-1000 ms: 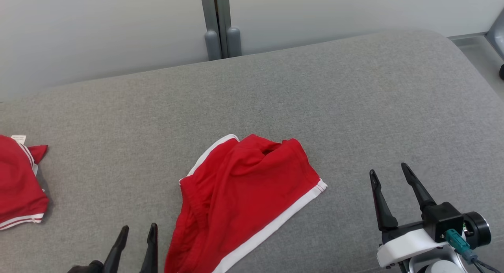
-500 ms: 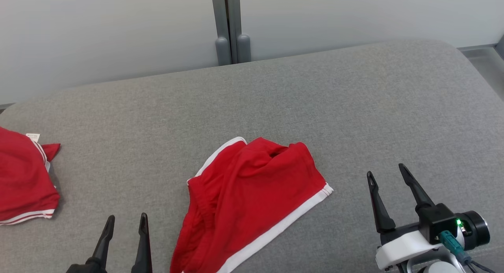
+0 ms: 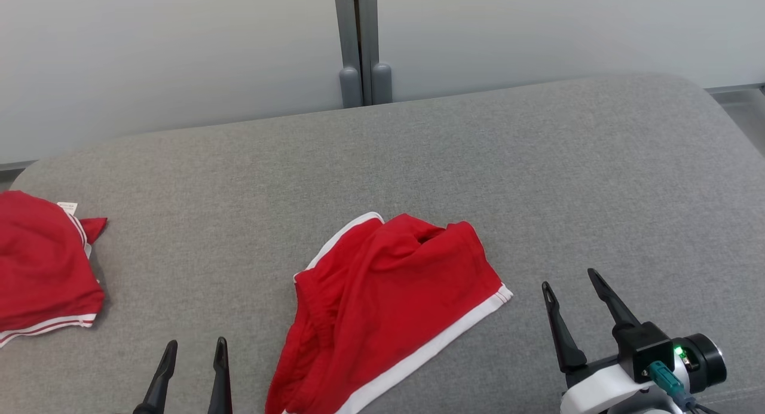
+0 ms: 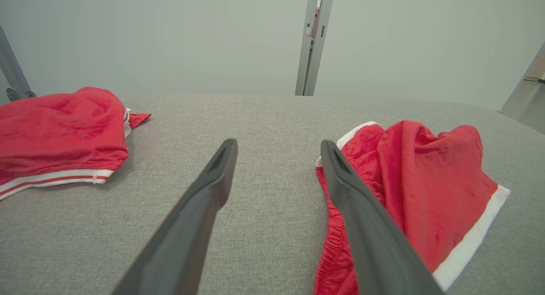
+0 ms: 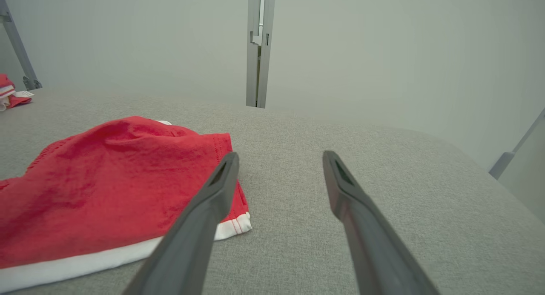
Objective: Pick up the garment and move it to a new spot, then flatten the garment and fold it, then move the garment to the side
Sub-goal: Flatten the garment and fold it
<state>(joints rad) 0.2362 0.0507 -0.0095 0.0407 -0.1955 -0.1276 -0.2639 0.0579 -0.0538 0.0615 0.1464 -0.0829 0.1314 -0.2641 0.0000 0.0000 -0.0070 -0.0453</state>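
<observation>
Garment (image 3: 388, 306), red with white trim, lies crumpled at the near middle of the grey cushion (image 3: 538, 163). Your left gripper (image 3: 196, 341) hovers over the cushion's near edge, left of centre, jaws apart and empty. Your right gripper (image 3: 569, 278) hovers over its near right, jaws likewise apart. A second red garment (image 3: 42, 264) sits at the cushion's left end.

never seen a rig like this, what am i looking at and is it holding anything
This is a two-armed robot at a grey cushioned surface. The picture showing both arms comes from its head camera. The other two come from cameras on each wrist, looking along that arm. The left fingers and right fingers are open and hold nothing. A crumpled red garment with white trim lies between them, and a second red garment lies far left.
</observation>
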